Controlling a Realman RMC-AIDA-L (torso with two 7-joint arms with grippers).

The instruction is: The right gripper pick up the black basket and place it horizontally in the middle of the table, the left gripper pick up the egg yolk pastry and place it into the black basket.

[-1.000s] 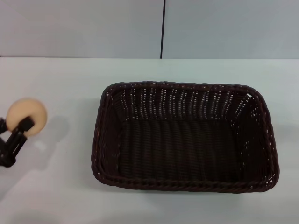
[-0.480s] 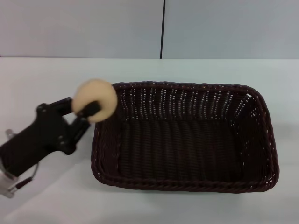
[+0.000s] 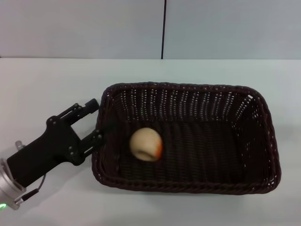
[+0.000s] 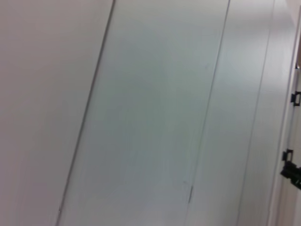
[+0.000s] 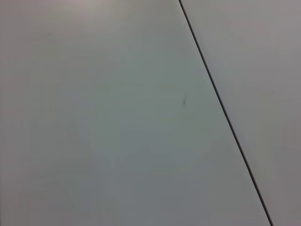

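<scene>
Left gripper [image 3: 98, 120] out over the bench [image 3: 51, 84] toward its left edge, aimed at the basket's left end. Fingers [image 3: 91, 103] spread wide and released, nothing between them. Far finger just off the basket's far-left corner; near finger [image 3: 96, 138] at or touching the left rim, exact contact hard to tell. Black gripper body slanting back toward the bench's near-left corner, with a silver wrist collar at the very edge of the head view.

Basket [image 3: 263, 141] lying flat and lengthwise across the middle of the bench, long sides parallel to the near and far edges, open side up. Dark weave, braided rim, sloping openwork walls.

Pastry [image 3: 146, 144] inside the basket, in the left half of the floor, nearer the near wall than the far one. Well clear of both fingers. Pale beige round, with a reddish patch along its right and lower side. Slightly blurred, so whether settled on the floor or not quite resting cannot be told.

Right gripper nowhere in the head view. Right wrist view filled only with a pale wall panel and a dark seam line; left wrist view likewise only pale wall panels, with small black fittings at one edge. Neither shows fingers, basket or pastry.
</scene>
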